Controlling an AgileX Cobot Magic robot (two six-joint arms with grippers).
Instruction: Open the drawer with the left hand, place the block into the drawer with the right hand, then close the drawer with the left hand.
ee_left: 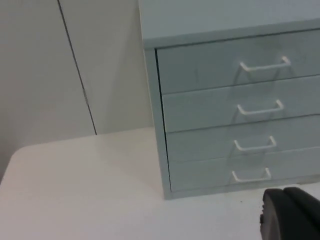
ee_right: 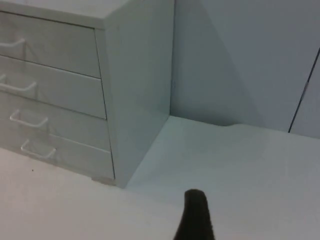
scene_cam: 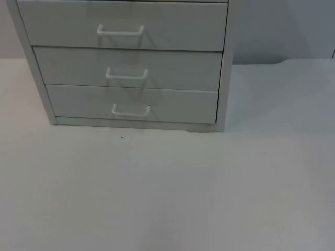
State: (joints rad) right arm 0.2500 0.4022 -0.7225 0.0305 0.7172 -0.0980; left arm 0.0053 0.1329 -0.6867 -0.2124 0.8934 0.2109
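A pale grey drawer cabinet (scene_cam: 125,63) stands at the back of the white table, its front facing me. All its drawers are shut, each with a white bar handle: the lowest handle (scene_cam: 131,110) sits just above the table top. In the left wrist view the same cabinet (ee_left: 235,115) has its stacked drawers closed, and my left gripper (ee_left: 290,215) hangs off to the cabinet's left front, clear of it. My right gripper (ee_right: 196,217) hovers over the table near the cabinet's right front corner (ee_right: 117,180), touching nothing.
The white table top (scene_cam: 167,193) stretches wide in front of the cabinet. The grey partition wall (ee_right: 240,60) closes the far side, with a dark seam (ee_left: 77,70) in it. A tiny dark speck (scene_cam: 122,137) lies just before the cabinet.
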